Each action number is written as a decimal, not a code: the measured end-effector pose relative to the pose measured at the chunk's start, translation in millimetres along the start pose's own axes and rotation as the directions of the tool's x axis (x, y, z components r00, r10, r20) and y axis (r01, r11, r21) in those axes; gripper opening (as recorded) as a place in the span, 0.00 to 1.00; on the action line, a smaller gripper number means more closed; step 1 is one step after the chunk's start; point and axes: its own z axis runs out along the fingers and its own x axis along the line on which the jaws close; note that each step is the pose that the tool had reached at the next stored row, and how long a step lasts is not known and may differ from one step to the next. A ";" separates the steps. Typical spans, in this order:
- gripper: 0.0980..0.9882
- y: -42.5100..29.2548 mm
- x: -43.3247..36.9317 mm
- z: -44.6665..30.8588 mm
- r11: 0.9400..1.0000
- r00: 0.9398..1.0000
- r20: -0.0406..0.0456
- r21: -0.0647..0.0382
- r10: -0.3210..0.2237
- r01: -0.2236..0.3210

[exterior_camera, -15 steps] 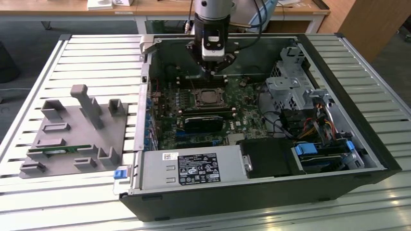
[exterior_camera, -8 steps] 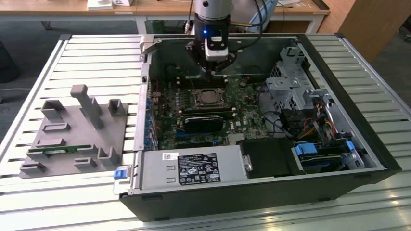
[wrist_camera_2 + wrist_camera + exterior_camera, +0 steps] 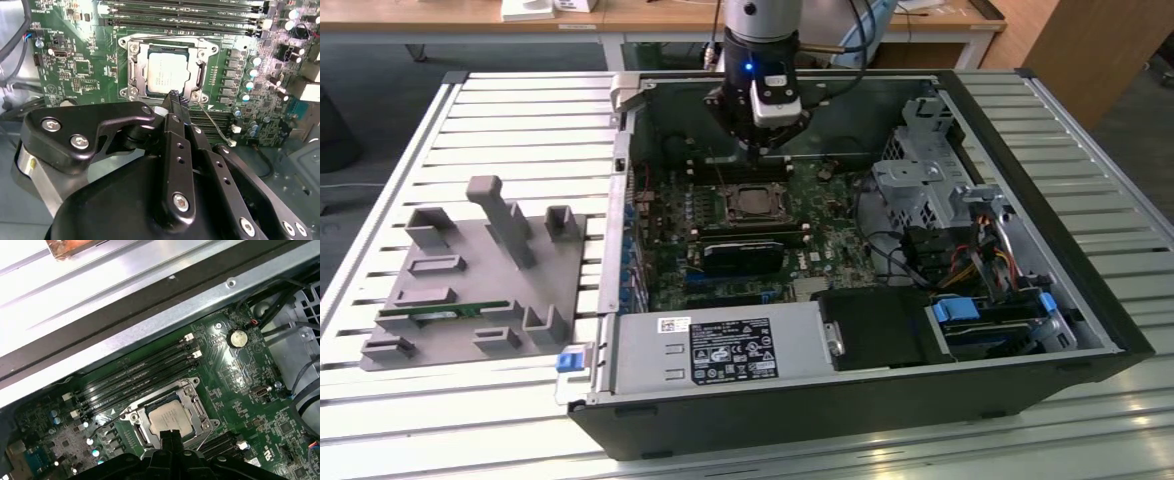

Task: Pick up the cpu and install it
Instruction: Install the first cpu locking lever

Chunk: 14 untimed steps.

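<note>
The cpu (image 3: 169, 72) lies flat in its metal-framed socket on the green motherboard (image 3: 75, 65), silver top up; it shows too in the exterior view (image 3: 750, 203) and the first wrist view (image 3: 171, 419). My gripper (image 3: 765, 146) hangs inside the open computer case, just above the board on the far side of the socket. In both wrist views its black fingertips meet at one point (image 3: 173, 95) (image 3: 170, 434) over the socket's edge, shut with nothing between them. The gripper is apart from the cpu.
A black ribbed block (image 3: 744, 250) sits on the board beside the socket. Empty memory slots (image 3: 140, 377) run along its other side. The case walls (image 3: 630, 150), drive cage (image 3: 921, 180) and silver power supply (image 3: 720, 350) hem the board in. A grey fixture (image 3: 467, 270) holding a green memory stick (image 3: 447, 312) lies at the exterior view's left.
</note>
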 end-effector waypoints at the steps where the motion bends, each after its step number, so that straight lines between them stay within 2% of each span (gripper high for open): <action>1: 0.01 0.0 0.0 0.0 1.000 1.000 0.000 0.000 -0.009 0.009; 7: 0.01 0.0 0.0 0.0 0.999 0.999 0.000 -0.002 -0.051 0.051; 14: 0.01 -0.2 -0.1 0.0 0.994 0.994 0.000 -0.003 -0.105 0.105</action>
